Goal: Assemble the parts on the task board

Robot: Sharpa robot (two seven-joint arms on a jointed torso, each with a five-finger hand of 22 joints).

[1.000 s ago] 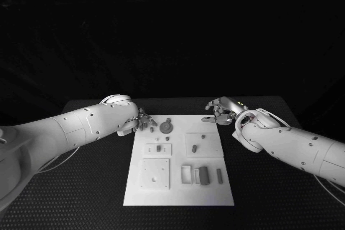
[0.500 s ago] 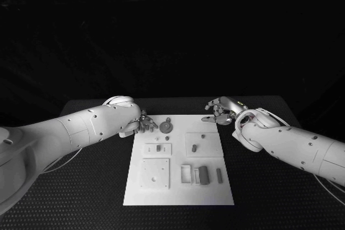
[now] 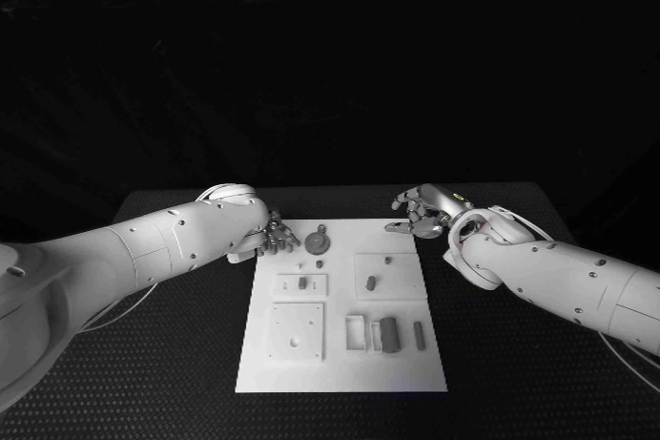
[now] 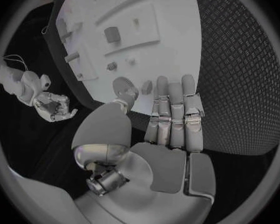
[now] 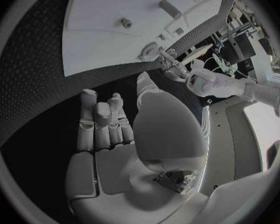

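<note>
The white task board lies in the middle of the table and carries several small grey parts. A round part sits near its far edge, and a long dark part lies in a slot at the near right. My left hand rests at the board's far left corner, fingers straight and holding nothing. The round part lies just beyond its thumb. My right hand hangs over the table at the far right corner, holding nothing.
Black textured table surrounds the board on all sides. Two raised square plates stand on the board. Each wrist view shows the other hand across the board's far edge.
The left arm has shifted slightly, with its hand settling a touch closer to the round part. The right hand has stayed where it was.
</note>
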